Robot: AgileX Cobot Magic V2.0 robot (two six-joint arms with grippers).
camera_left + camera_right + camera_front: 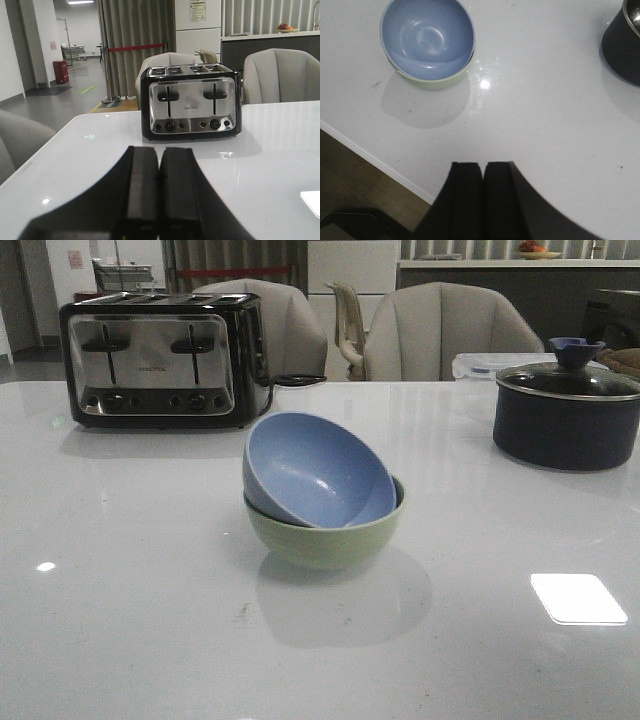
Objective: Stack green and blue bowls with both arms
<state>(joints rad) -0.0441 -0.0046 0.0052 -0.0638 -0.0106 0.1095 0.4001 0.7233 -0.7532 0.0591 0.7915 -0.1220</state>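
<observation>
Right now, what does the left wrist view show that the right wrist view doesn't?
Left wrist only: the toaster standing on the table, chairs behind it, and the shut left gripper holding nothing.

Right wrist only: the blue bowl sitting tilted inside the green bowl, part of the dark pot, the table's near edge with floor below, and the shut, empty right gripper.

Both: the white table, and fingers pressed together.

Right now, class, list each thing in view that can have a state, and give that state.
blue bowl: nested tilted inside the green bowl
green bowl: upright, holding the blue bowl
pot: lid on
toaster: levers up
left gripper: shut, empty
right gripper: shut, empty
</observation>
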